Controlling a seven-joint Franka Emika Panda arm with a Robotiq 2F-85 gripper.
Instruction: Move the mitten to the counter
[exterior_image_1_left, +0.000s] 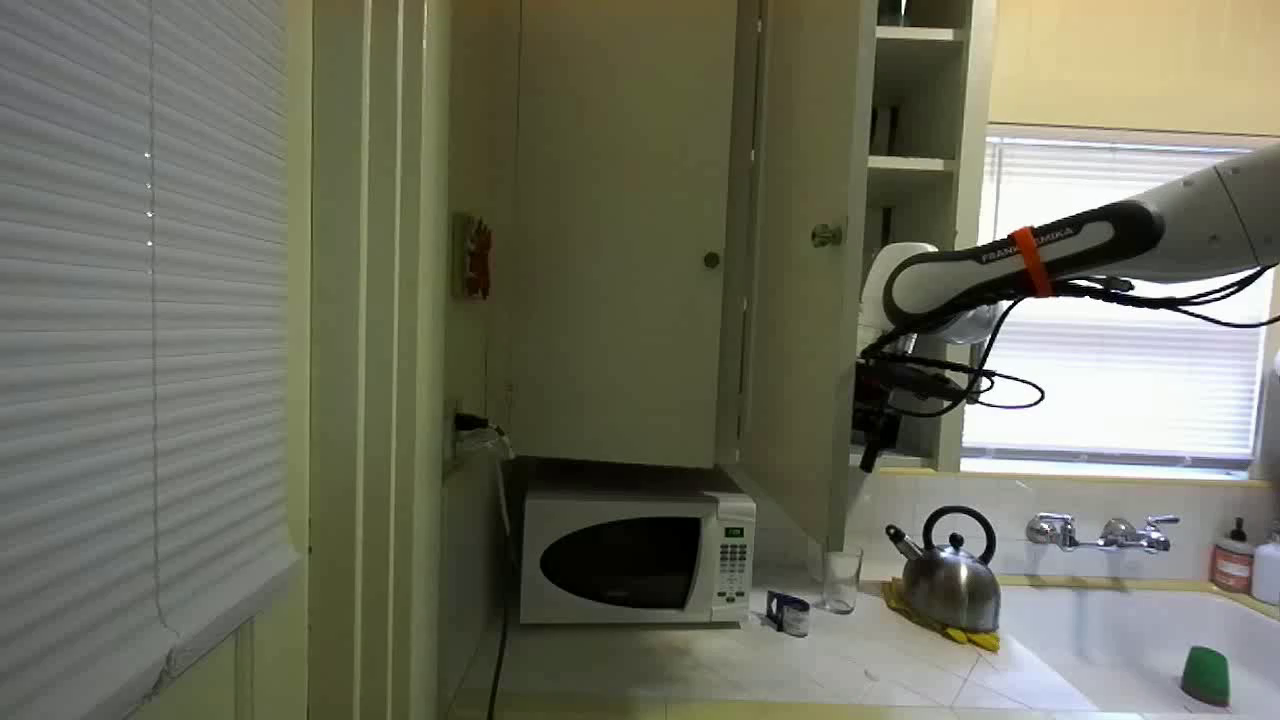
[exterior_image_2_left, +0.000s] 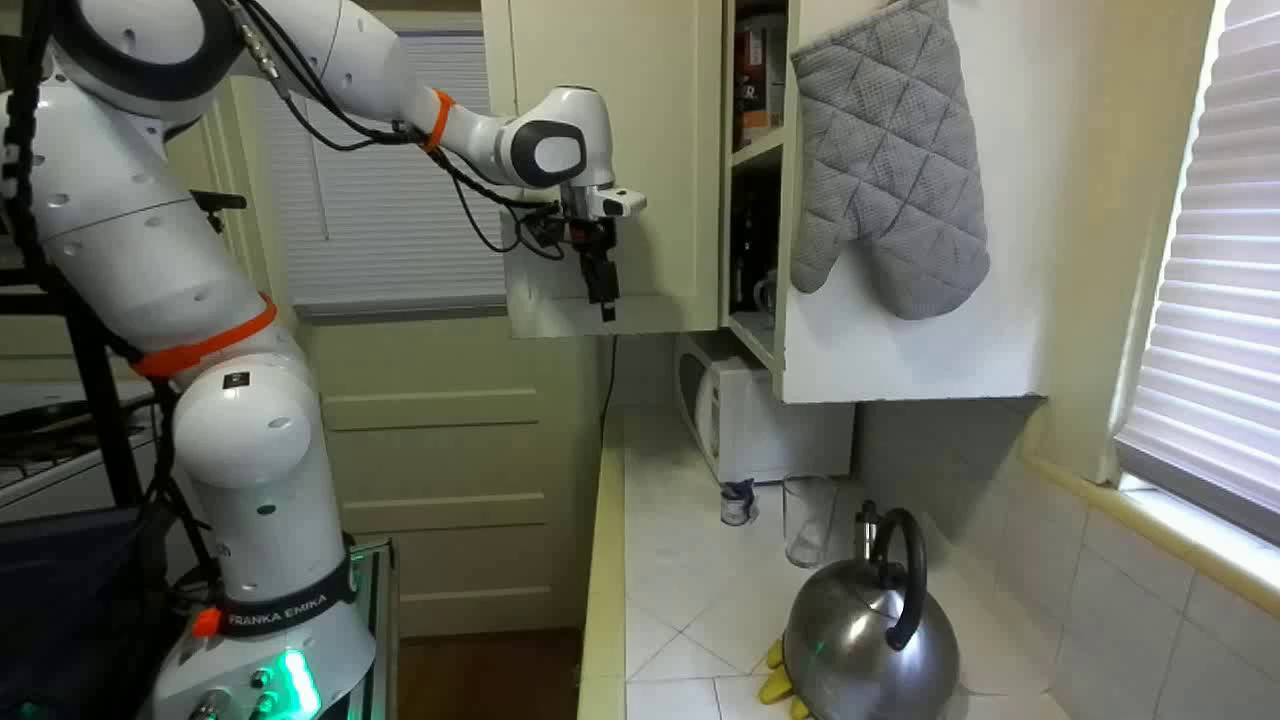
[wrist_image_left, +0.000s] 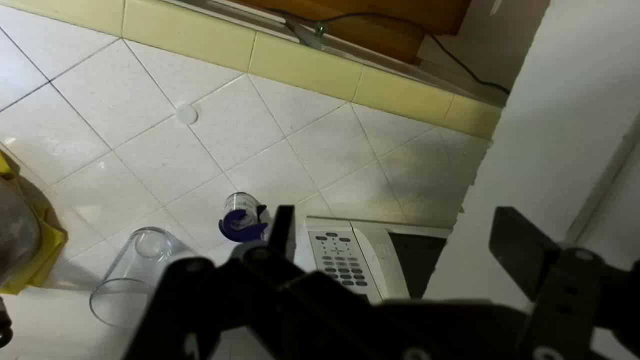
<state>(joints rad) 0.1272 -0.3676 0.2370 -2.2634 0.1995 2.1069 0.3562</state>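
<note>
Standing at far left in an exterior view: white arm, base lit green. Next, gripper points down in front of the open cabinet door; gap to the door hard to judge. Wrist view shows its fingers spread wide. Counter runs below and right of that. Along it: small can, white microwave, upright clear glass, metal kettle closest to that camera. Mitten is higher up, above the kettle in frame, hanging against the cabinet's white side panel. So off the counter, and well apart from the gripper. Long axis near vertical, lower end leaning a bit right. Cuff at top, partly cut by the frame edge. Rounded end points down; thumb points down too, on the picture's left side, shorter. Window blind at far right.
</note>
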